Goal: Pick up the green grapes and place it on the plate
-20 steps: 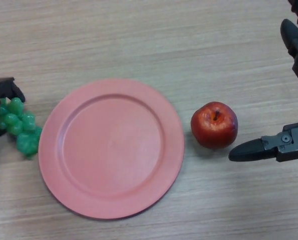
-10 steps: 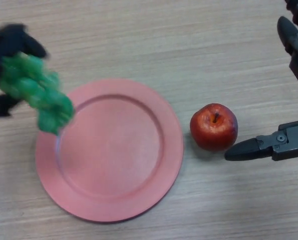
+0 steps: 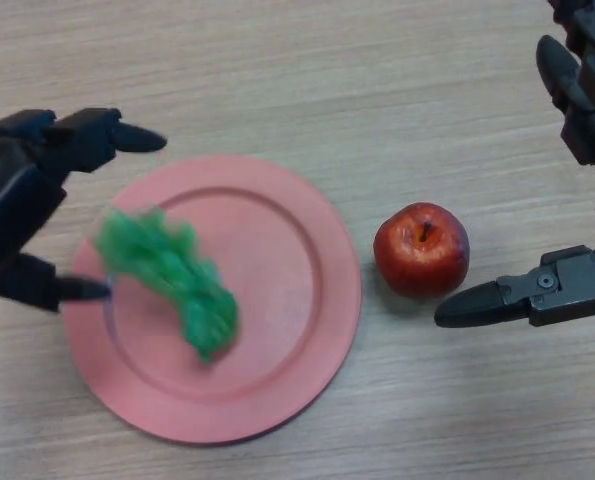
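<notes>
The green grapes (image 3: 172, 275) are over the left part of the pink plate (image 3: 287, 300), smeared by motion and free of my left hand. My left hand (image 3: 27, 195) is above the plate's left rim with its fingers spread straight and its thumb (image 3: 47, 287) below, holding nothing. My right hand (image 3: 577, 180) is at the right edge of the view, open, with its thumb (image 3: 507, 298) pointing toward a red apple.
A red apple (image 3: 421, 249) sits on the wooden table (image 3: 307, 80) just right of the plate, between the plate and my right thumb.
My left hand carried the grapes from the table left of the plate up and over the plate, then opened. The grapes have left the hand and are dropping onto the plate.
</notes>
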{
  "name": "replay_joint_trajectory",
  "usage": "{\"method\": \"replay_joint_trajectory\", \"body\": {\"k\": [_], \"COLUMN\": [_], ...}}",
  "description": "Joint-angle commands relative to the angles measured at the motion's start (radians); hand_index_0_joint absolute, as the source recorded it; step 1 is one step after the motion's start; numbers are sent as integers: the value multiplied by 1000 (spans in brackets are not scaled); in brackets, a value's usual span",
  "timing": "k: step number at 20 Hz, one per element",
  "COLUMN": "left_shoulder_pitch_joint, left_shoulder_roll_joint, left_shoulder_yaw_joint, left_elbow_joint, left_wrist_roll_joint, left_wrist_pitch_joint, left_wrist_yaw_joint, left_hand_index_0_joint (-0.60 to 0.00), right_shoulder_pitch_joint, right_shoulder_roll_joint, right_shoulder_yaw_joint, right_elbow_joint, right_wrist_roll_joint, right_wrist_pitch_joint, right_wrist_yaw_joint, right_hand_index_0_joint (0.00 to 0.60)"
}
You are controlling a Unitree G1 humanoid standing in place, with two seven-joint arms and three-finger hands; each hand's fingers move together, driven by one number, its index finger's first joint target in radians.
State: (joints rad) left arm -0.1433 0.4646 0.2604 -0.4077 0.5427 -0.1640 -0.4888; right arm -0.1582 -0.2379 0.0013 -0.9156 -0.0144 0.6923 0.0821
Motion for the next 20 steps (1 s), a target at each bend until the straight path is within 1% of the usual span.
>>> {"method": "replay_joint_trajectory", "body": {"k": [1, 2, 3, 4, 5, 6, 7, 8, 9, 10, 12, 14, 15, 16, 18, 19, 20], "left_shoulder_pitch_joint": [-29, -42, -48, -54, -59, -75, -79, -79, -73, -56, -31, -2, 1, 0, -1, 7, 16], "left_shoulder_roll_joint": [35, 31, 24, 7, -4, -18, -27, -32, -33, -20, 7, 21, 30, 46, 62, 63, 52], "left_shoulder_yaw_joint": [132, 139, 143, 146, 152, 167, 183, 223, 243, 277, 308, 318, 317, 314, 302, 293, 285], "left_elbow_joint": [-86, -99, -114, -154, -182, -230, -263, -310, -322, -335, -333, -338, -338, -338, -345, -351, -359], "left_wrist_roll_joint": [-67, -91, -121, -217, -290, -433, -534, -721, -814, -978, -1145, -1243, -1256, -1273, -1234, -1201, -1164], "left_wrist_pitch_joint": [46, 92, 134, 239, 315, 450, 525, 632, 656, 695, 693, 674, 671, 672, 639, 623, 610], "left_wrist_yaw_joint": [42, 82, 104, 127, 136, 178, 196, 233, 251, 274, 305, 336, 349, 378, 388, 372, 347], "left_hand_index_0_joint": [0, 0, 0, 0, 0, 0, 0, 0, 0, 0, 0, 0, 0, 0, 0, 0, 0], "right_shoulder_pitch_joint": [-24, -26, -29, -38, -46, -59, -67, -77, -79, -89, -108, -106, -103, -104, -100, -95, -88], "right_shoulder_roll_joint": [-5, -7, -8, -9, -9, -9, -10, -10, -10, -8, -13, -14, -12, -7, 4, 6, 13], "right_shoulder_yaw_joint": [-29, -32, -31, -28, -25, -21, -18, -13, -10, -8, -12, 15, 24, 34, 48, 56, 63], "right_elbow_joint": [-52, -49, -48, -47, -46, -46, -43, -36, -32, -35, -63, -66, -61, -57, -67, -69, -74], "right_wrist_roll_joint": [-25, -23, -24, -24, -24, -24, -26, -28, -28, -23, -15, -33, -41, -55, -73, -81, -90], "right_wrist_pitch_joint": [-146, -147, -142, -132, -124, -109, -106, -104, -107, -93, -52, -57, -66, -65, -64, -69, -73], "right_wrist_yaw_joint": [-11, -12, -12, -13, -15, -16, -14, -11, -8, -1, 11, 8, 11, 19, 19, 19, 25], "right_hand_index_0_joint": [0, 0, 0, 0, 0, 0, 0, 0, 0, 0, 0, 0, 0, 0, 0, 0, 0]}}
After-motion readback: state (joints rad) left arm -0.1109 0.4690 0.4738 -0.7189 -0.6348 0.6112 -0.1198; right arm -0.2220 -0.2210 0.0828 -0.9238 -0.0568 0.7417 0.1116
